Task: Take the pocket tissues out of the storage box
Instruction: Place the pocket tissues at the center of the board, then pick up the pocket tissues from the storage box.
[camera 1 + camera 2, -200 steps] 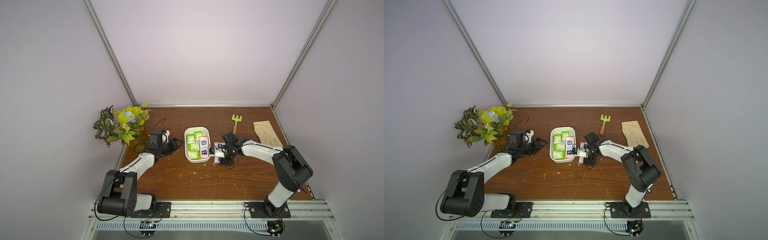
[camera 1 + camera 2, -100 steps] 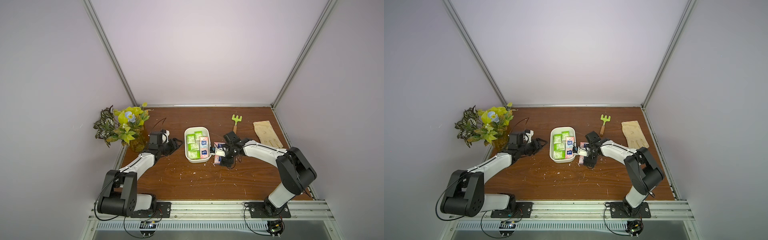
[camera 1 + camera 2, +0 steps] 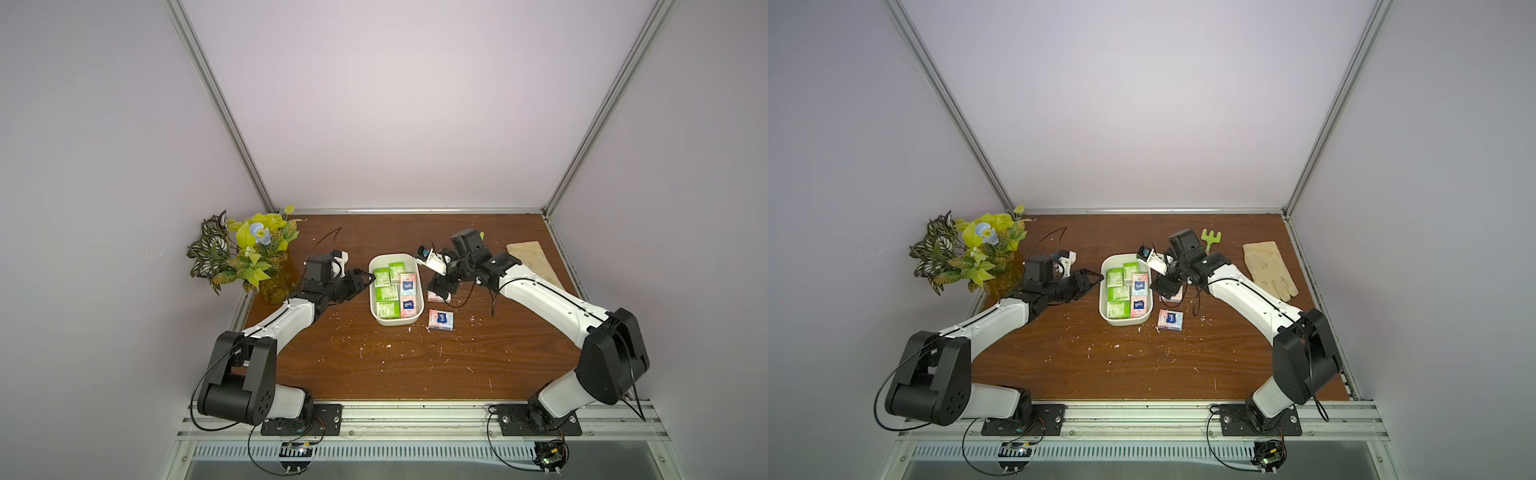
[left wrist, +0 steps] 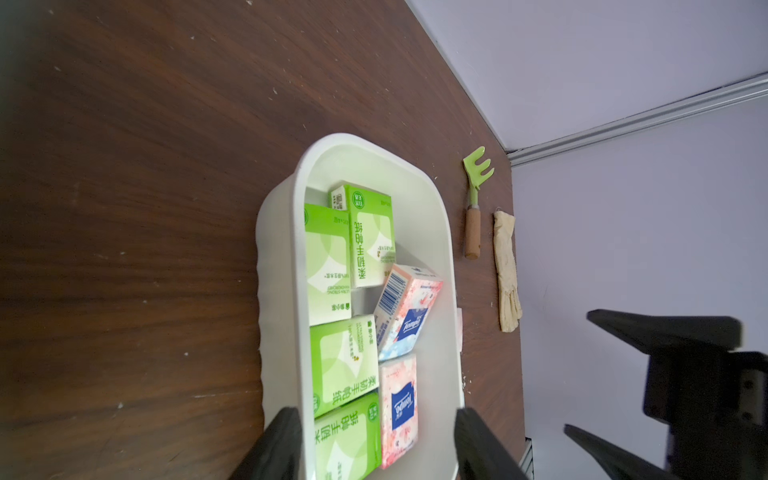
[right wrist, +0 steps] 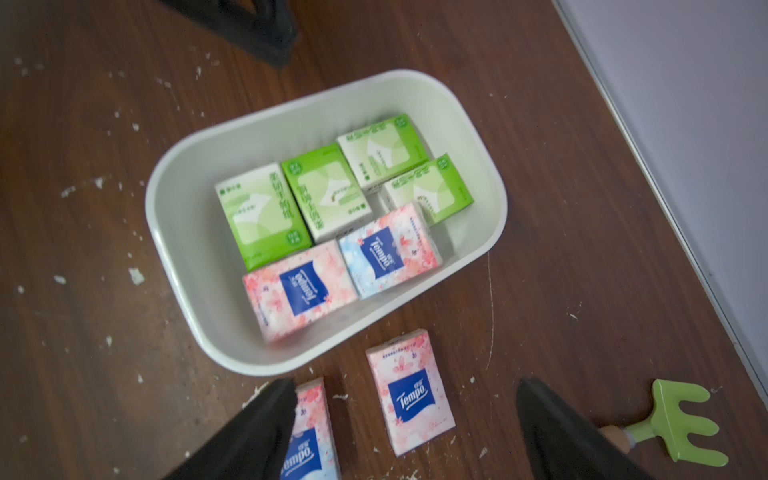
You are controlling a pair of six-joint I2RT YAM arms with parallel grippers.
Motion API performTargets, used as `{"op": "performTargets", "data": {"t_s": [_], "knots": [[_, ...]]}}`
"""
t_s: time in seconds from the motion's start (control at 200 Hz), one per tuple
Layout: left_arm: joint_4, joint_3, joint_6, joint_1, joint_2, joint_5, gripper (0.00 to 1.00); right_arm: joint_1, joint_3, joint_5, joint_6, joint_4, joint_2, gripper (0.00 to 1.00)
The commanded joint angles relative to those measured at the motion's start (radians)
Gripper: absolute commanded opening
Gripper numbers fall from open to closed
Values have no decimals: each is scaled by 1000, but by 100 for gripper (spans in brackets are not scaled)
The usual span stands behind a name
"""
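White storage box (image 5: 183,257) holds six pocket tissues (image 5: 299,286) — two lie outside; left claw (image 4: 374,411), right claw (image 5: 405,384) both spread.

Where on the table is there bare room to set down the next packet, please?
The widest bare wood lies between the storage box and the front rail. Another bare strip runs behind the box to the rear wall. Crowded: the box's right side, where two pink packets lie by the right hand.

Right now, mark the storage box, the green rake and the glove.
storage box (image 3: 392,322): in a top view, near rim.
green rake (image 3: 1212,237): in a top view, pronged head.
glove (image 3: 1265,265): in a top view, palm.
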State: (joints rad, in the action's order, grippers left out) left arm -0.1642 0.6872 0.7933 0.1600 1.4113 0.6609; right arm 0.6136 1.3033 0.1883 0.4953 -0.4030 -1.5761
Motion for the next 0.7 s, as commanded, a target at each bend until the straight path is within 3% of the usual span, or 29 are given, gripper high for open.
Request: {"op": "performTargets", "data": {"t_s": [0.0, 0.15, 0.43, 0.571, 0.696], "knots": [[-36, 11, 13, 10, 23, 9, 55, 32, 90, 22, -181, -4, -33, 89], [-35, 20, 6, 22, 45, 23, 54, 76, 152, -23, -198, -37, -85, 90], [-39, -34, 6, 32, 43, 25, 51, 131, 266, -40, -354, -88, -214, 87], [-36, -62, 6, 33, 29, 19, 48, 196, 359, -138, -248, -173, -324, 87], [-14, -76, -10, 33, 23, 8, 44, 206, 447, -148, -113, -241, -418, 85]]}}
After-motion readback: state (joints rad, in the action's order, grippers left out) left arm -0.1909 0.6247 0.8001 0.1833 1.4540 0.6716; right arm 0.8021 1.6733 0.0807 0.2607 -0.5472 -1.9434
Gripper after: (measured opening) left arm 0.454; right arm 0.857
